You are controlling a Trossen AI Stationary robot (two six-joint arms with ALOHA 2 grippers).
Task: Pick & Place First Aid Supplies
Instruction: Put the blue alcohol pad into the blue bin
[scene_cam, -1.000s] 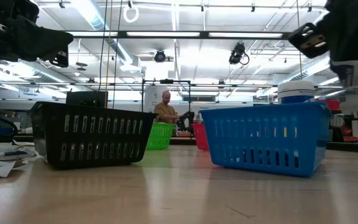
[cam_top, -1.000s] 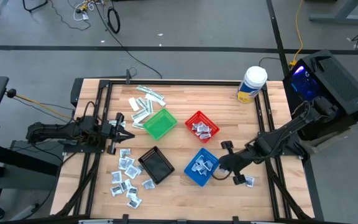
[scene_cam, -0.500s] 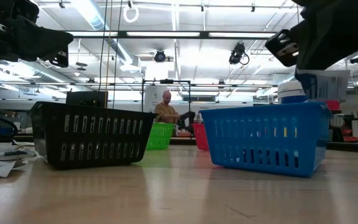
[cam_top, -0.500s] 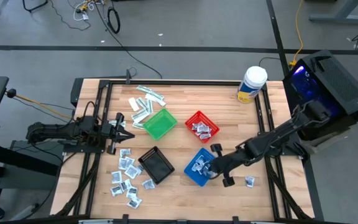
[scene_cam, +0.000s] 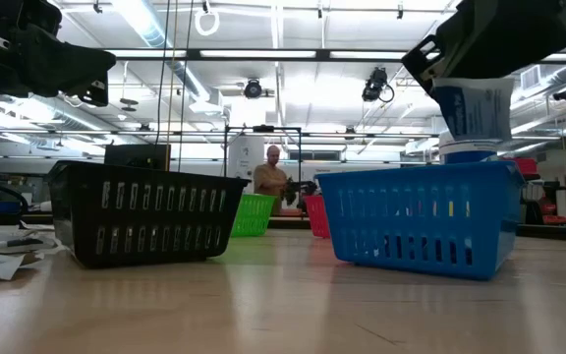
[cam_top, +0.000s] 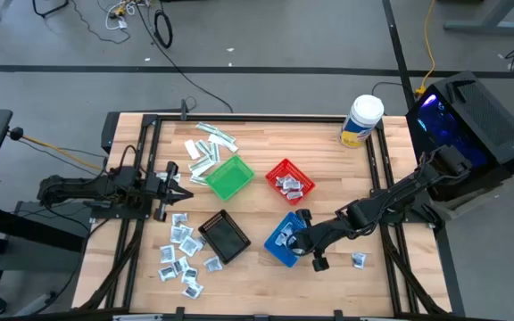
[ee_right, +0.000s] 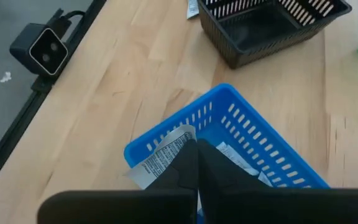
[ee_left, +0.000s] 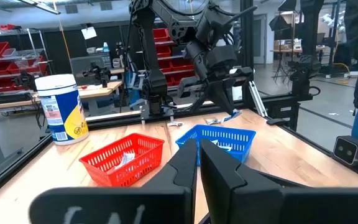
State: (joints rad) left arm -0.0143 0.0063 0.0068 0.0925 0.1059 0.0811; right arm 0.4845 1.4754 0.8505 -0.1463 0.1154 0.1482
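Sachet (scene_cam: 472, 108) pinched in my right gripper (cam_top: 298, 242), hanging straight over blue basket (cam_top: 273, 251) rim, long axis vertical, drop lies directly below; left gripper (cam_top: 178, 185) shut, parked by the left edge.

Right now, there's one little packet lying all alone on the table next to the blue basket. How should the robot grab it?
From straight above, I'd guess. The lone packet lies flat on the table, apart from the blue basket, so pinching across two opposite edges looks best. The right gripper is busy, shut on another packet over that basket.
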